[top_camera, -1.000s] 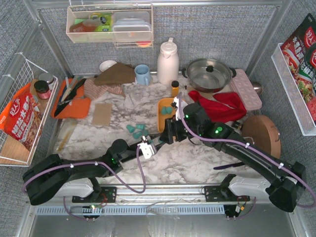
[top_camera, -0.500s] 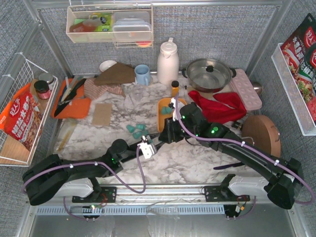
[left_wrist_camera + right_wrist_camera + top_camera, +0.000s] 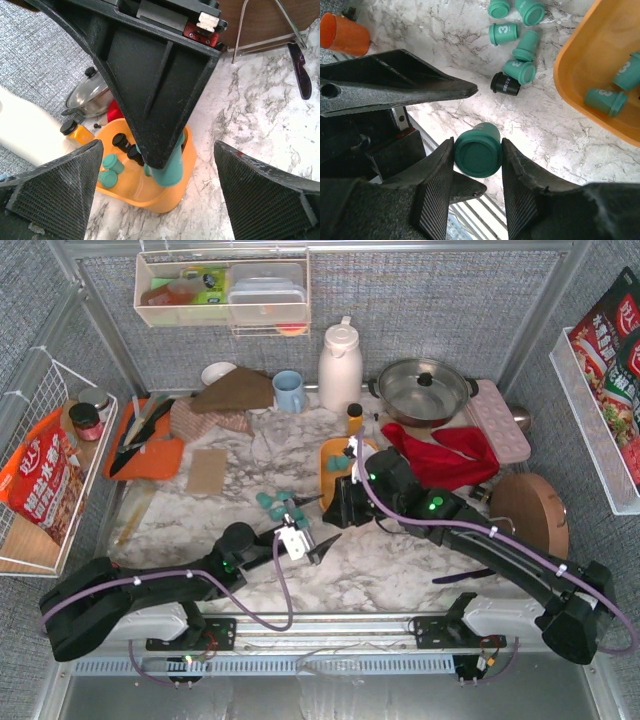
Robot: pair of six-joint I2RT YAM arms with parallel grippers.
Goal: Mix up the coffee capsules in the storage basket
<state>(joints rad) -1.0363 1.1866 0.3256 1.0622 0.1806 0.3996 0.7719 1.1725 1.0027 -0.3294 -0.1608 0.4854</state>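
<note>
The marble table (image 3: 400,560) has its widest bare stretch at the near side, in front of and to the right of the two grippers; the far half is crowded with kitchenware. A red snack bag (image 3: 40,480) in the wire rack at the left wall and another (image 3: 615,350) in the rack at the right carry large white Chinese print, too small to read. The right gripper (image 3: 477,145) is clamped on a teal capsule (image 3: 479,152), its base facing the wrist camera, one finger (image 3: 437,185) pressed to each side. It hangs over open marble just off the near corner of the storage basket (image 3: 580,85). The left gripper (image 3: 315,523) is spread wide and holds nothing; its fingers (image 3: 50,195) stand well apart on either side of the right gripper's tip, one above and one below the capsule in the right wrist view. The orange basket's rim (image 3: 326,485) lies just beyond the right gripper and holds several coffee capsules (image 3: 111,162), both teal and black. A loose cluster of capsules (image 3: 275,502) lies on the marble just left of the basket: about five teal and one black (image 3: 505,84). A white "3" reads clearly on the side of one loose capsule (image 3: 503,33), and on one inside the basket (image 3: 604,100).
</note>
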